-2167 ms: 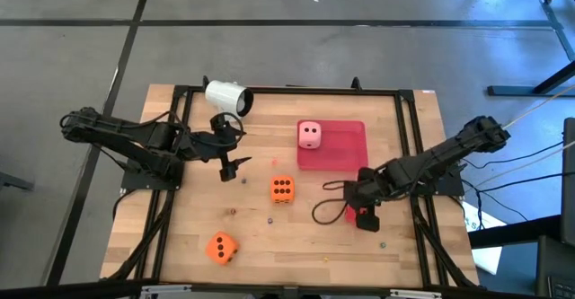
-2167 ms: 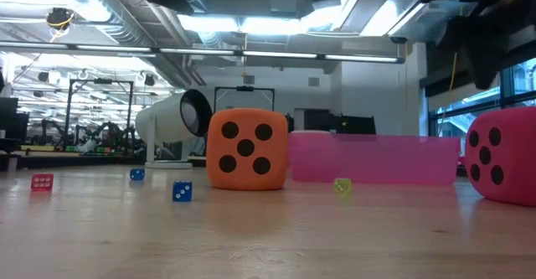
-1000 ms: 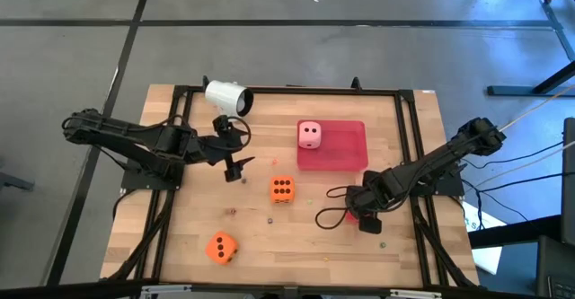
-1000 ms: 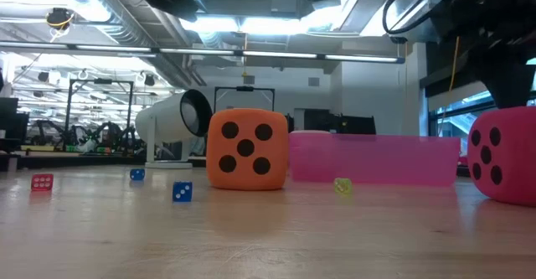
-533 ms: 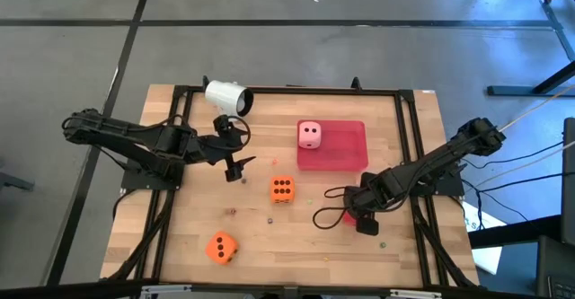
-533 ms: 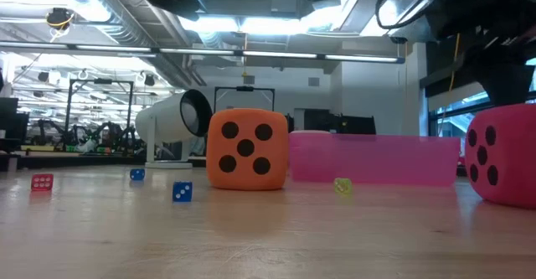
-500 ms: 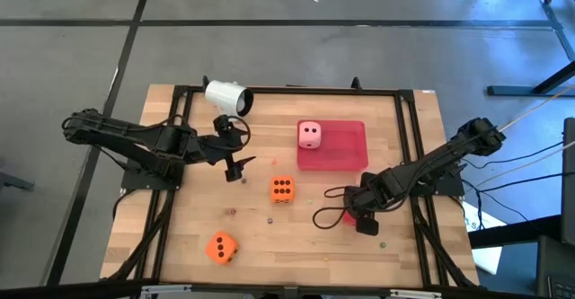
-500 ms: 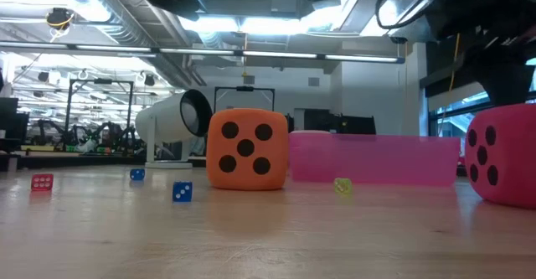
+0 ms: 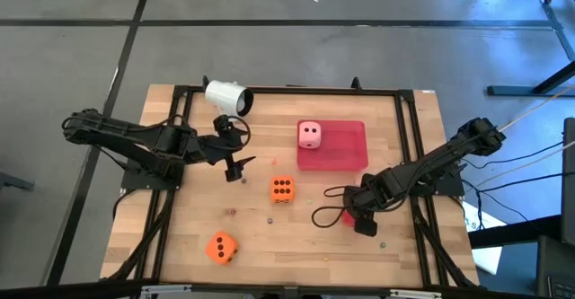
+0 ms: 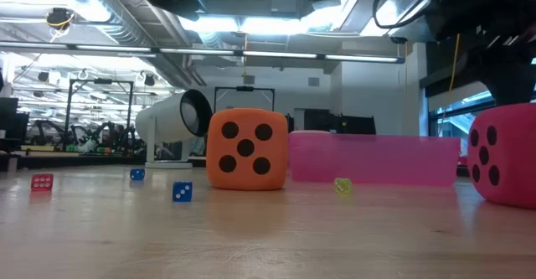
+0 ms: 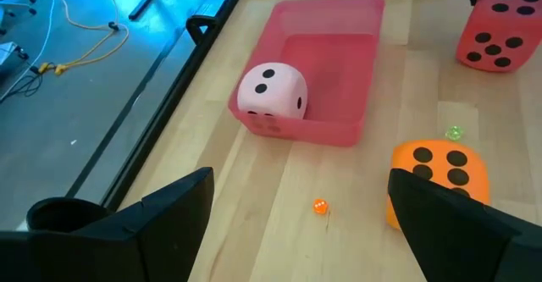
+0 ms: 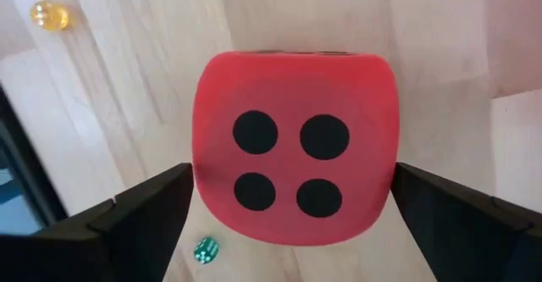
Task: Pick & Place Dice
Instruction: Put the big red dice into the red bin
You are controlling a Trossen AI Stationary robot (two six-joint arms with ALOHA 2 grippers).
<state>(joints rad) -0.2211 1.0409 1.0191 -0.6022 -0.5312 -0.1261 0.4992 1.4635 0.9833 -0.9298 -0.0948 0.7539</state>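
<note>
High view: right hand (image 9: 349, 216) is sitting low at about 4 o'clock on the desk (image 9: 296, 245), fingers spread wide on either side of the red die (image 12: 294, 182). Right wrist view is showing that die centred in the gap, four-pip face up, both fingers clear of its sides, so nothing is being pinched yet.

Left hand (image 9: 235, 148) is hanging at about 10 o'clock, also spread, empty, looking toward the red tray (image 11: 351, 58). White lamp-like cylinder is standing tilted on its base at 11 o'clock.

Other dice: pink die (image 9: 310, 135) is already sitting in the tray's left corner, just past centre toward 1 o'clock. One orange die (image 9: 281, 189) is resting near centre, the other orange die (image 9: 221, 247) at 7 o'clock.

Risks, my read:
- Die looks soft; a hard close could be squashing it so it pops out or rotates.
- Fingers are low; one tip catching the desk on close would be pushing the die sideways.
- Cable loop beside the right hand could be snagging on lift.
- Tiny loose dice are lying nearby, could get nudged.
</note>
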